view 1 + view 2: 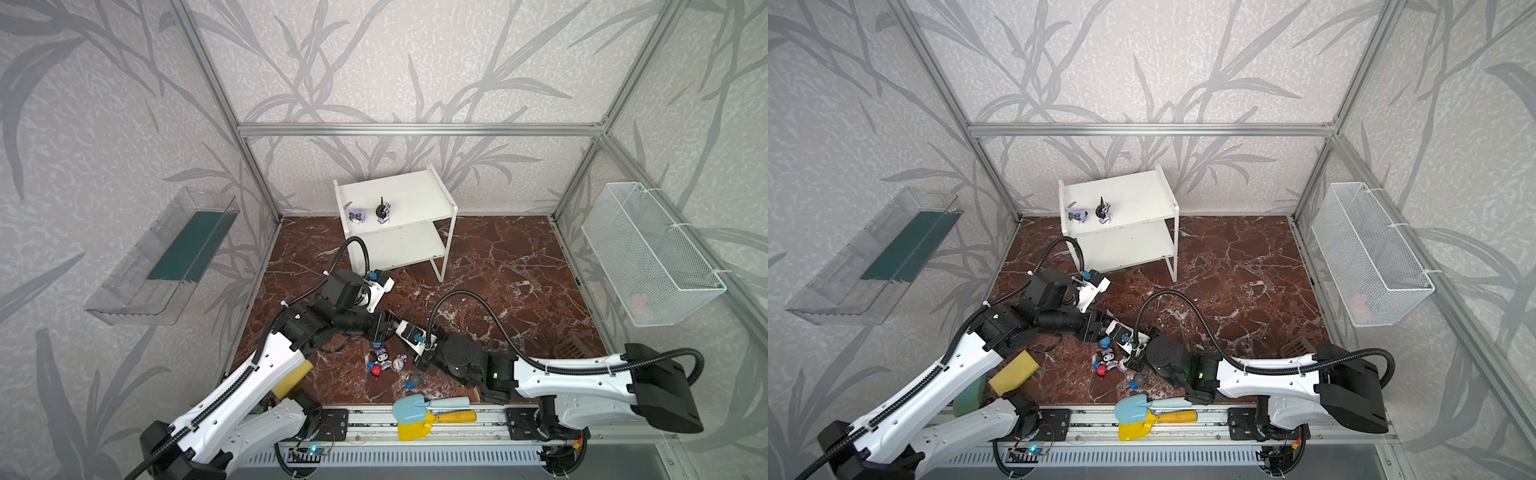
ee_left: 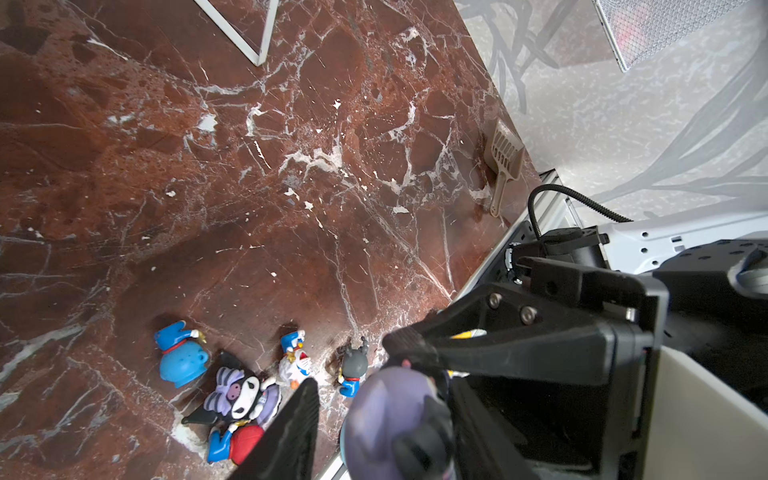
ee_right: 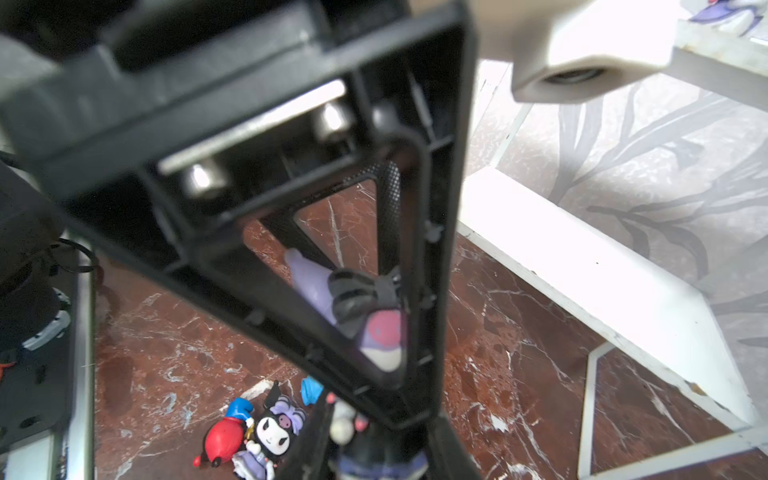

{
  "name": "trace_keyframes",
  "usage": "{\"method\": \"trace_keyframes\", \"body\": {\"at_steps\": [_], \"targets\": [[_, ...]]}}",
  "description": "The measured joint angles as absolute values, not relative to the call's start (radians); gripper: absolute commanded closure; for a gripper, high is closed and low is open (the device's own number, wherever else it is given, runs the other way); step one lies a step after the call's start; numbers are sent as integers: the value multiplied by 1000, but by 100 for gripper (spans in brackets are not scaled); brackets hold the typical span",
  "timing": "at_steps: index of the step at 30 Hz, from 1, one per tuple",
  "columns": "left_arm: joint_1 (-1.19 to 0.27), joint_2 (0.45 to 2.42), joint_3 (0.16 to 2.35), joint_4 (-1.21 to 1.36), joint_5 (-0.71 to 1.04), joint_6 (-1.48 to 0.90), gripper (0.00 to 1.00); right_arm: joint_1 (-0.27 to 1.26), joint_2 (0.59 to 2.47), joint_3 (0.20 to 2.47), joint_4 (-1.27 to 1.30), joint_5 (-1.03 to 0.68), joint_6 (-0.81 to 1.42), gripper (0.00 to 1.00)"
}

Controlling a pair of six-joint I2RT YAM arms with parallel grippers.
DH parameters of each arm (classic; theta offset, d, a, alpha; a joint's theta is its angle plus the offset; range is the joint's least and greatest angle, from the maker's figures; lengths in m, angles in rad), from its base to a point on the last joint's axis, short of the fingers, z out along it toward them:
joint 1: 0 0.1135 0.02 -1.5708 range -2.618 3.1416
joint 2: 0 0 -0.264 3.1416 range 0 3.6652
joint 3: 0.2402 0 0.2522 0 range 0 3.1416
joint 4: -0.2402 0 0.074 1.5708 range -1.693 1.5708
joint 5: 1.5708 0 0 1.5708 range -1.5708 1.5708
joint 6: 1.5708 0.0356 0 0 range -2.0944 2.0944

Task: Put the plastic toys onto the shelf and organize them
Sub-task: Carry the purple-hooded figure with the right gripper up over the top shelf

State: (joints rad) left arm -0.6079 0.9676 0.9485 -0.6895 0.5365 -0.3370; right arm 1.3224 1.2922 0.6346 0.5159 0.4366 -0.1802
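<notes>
Purple toy (image 2: pixel 390 415) hangs between both arms, just above five loose toys (image 2: pixel 241 395) lying on the marble floor (image 2: pixel 291 166).

Right claw (image 3: pixel 374 440) pinches it; one right fingertip (image 2: pixel 409 351) lies against the toy in the left wrist view.

Left claw (image 2: pixel 382 399) is half-spread around the toy's body. A sliver of gap shows beside one finger (image 2: pixel 295 428), so I judge there is no left grip yet. Reads as a hand-over, right to left.

Shelf (image 1: pixel 399 187) is at the back, well apart from the arms. Two figures (image 1: pixel 357 216) stand upright on its top board, toward the left end.

How to do it well, my judgement:
- Left claw should press onto the round body, not the thin pointed ear, which would likely pivot or slip.
- Right claw should let go only once both left fingers bear on the toy, then back straight out along its own line so it does not twist the toy.
- Both arms should stay at this height; dipping risks scattering the cluster below.
- Afterwards, lift clear before swinging to the shelf.
- Set the toy down upright beside the two figures, coming in from the open front so neither gets knocked.
</notes>
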Motion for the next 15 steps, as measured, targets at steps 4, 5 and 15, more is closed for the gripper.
{"method": "trace_keyframes", "body": {"at_steps": [4, 5, 15], "targets": [[-609, 967, 949, -688, 536, -335, 65, 1327, 1318, 646, 529, 467, -196, 70], [-609, 967, 949, -690, 532, -333, 67, 1327, 1323, 649, 529, 469, -197, 69], [-607, 965, 1073, -856, 305, -232, 70, 1310, 1351, 687, 551, 404, -196, 20]]}}
